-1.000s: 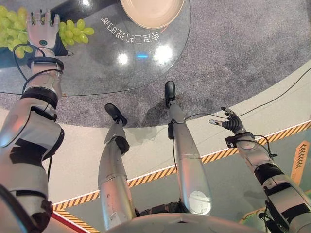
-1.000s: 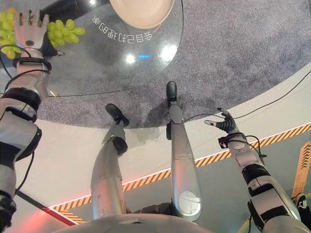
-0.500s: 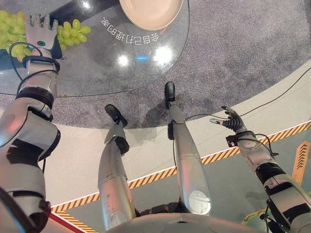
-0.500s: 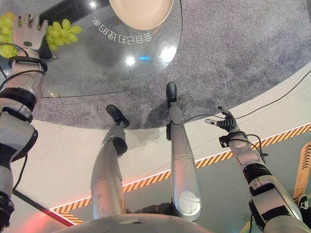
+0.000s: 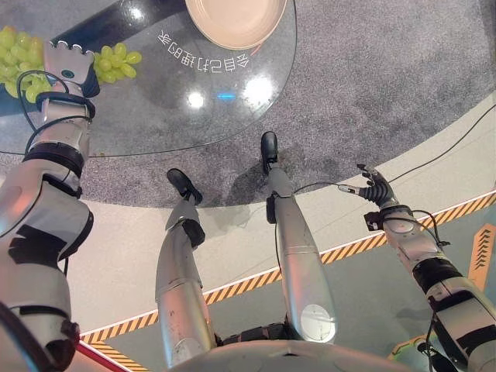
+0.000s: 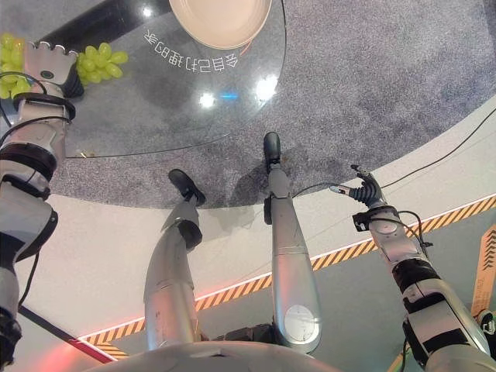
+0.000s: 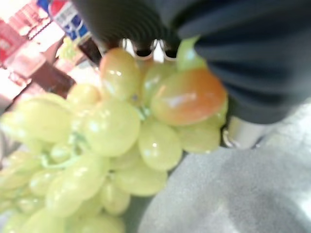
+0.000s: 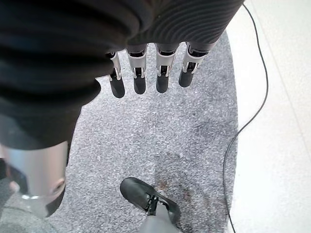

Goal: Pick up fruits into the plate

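A bunch of green grapes (image 5: 116,62) lies at the far left of the round glass table (image 5: 178,108). My left hand (image 5: 66,66) rests on top of the bunch, knuckles up, fingers curled down into it. In the left wrist view the grapes (image 7: 112,131) press right up against the palm. A beige plate (image 5: 232,19) sits at the far middle of the table, apart from the grapes, with nothing on it. My right hand (image 5: 373,188) hangs low at the right over the floor, its fingers (image 8: 146,77) straight and holding nothing.
White characters (image 5: 205,58) are printed on the glass between the grapes and the plate. Beyond the table's near edge lie grey carpet (image 5: 372,70) and a pale floor with yellow-black striped tape (image 5: 256,275).
My left hand's fingers, straight over the grapes a second ago, have curled down into the bunch. The view has shifted slightly. The right hand has drifted a little outward.
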Controlling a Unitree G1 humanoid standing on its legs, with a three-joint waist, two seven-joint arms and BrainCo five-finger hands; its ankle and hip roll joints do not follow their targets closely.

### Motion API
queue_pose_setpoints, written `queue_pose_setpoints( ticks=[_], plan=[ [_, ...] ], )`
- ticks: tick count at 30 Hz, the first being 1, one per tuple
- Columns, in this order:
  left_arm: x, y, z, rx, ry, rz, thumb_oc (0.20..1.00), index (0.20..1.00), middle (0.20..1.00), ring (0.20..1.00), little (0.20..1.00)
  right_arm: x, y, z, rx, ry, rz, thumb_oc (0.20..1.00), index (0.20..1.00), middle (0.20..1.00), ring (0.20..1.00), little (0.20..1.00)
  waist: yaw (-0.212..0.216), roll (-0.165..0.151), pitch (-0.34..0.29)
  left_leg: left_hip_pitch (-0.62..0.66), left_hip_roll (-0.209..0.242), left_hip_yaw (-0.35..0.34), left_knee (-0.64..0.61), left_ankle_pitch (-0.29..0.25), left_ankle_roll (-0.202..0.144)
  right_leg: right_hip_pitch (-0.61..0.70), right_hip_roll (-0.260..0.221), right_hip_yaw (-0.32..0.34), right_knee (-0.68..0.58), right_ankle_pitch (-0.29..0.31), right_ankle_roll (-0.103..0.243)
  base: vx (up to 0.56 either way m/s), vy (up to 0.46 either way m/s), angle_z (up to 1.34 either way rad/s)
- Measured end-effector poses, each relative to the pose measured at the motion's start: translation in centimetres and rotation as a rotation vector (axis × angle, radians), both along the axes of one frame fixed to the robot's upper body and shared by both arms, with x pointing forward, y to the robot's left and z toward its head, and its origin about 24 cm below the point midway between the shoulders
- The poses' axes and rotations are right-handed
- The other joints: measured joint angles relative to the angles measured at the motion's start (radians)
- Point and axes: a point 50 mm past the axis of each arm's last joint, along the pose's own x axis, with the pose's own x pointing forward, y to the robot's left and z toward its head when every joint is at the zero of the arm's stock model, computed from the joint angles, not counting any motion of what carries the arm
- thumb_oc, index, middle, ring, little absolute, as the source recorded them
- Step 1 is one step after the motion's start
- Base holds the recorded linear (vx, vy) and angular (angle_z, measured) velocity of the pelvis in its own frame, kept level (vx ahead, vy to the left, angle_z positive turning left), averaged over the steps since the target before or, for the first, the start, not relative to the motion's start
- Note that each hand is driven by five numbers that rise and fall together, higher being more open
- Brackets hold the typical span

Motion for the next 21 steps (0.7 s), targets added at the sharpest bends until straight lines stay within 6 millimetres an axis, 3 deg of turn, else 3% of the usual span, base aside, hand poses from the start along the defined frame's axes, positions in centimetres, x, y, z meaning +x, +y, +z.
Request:
queue_pose_setpoints(
  ticks=[5, 8, 11, 16, 21],
  plan=[
    [-0.1, 0.2, -0.5, -0.005, 0.009, 0.004, 0.200, 0.200, 0.200, 0.200, 0.200, 0.0, 0.2, 0.0, 0.004, -0.003, 0.005, 1.000, 1.000, 1.000, 1.000, 1.000, -0.004, 0.000, 0.000, 0.007, 0.000, 0.000, 0.000, -0.001, -0.001, 0.008, 0.000, 0.000, 0.000, -0.001, 0.000, 0.00, 0.000, 0.00],
    [-0.4, 0.5, -2.3, -0.018, 0.053, 0.006, 0.200, 0.200, 0.200, 0.200, 0.200, 0.0, 0.2, -0.1, 0.008, -0.002, 0.005, 1.000, 1.000, 1.000, 1.000, 1.000, -0.010, -0.003, 0.000, 0.036, -0.001, 0.003, -0.006, -0.004, -0.001, 0.034, 0.002, 0.002, -0.007, 0.000, 0.000, -0.01, 0.005, -0.01],
    [-0.5, 0.6, -2.9, -0.075, 0.034, -0.008, 0.200, 0.200, 0.200, 0.200, 0.200, -0.3, 0.4, -0.3, 0.014, -0.007, 0.016, 1.000, 1.000, 1.000, 1.000, 1.000, -0.010, -0.004, 0.000, 0.039, -0.003, 0.002, -0.010, -0.004, 0.000, 0.037, 0.002, 0.003, -0.010, 0.000, 0.000, -0.01, -0.003, 0.00],
    [-0.8, 0.8, -4.0, -0.531, -0.158, -0.073, 0.200, 0.200, 0.200, 0.200, 0.200, -1.0, 0.8, -0.8, 0.028, -0.005, 0.035, 1.000, 1.000, 1.000, 1.000, 1.000, -0.010, -0.010, 0.003, 0.077, -0.003, -0.001, -0.015, -0.004, 0.000, 0.076, 0.002, -0.001, -0.010, 0.000, 0.000, -0.03, -0.038, 0.01],
    [-1.5, 0.2, -7.7, -0.940, -0.280, -0.142, 0.200, 0.200, 0.200, 0.200, 0.200, -2.6, 2.4, -2.7, 0.084, 0.018, 0.057, 1.000, 1.000, 1.000, 1.000, 1.000, 0.021, -0.014, 0.005, 0.190, -0.019, -0.019, -0.055, -0.004, -0.008, 0.188, 0.000, -0.006, -0.034, 0.000, 0.000, -0.03, -0.076, 0.03]
  ],
)
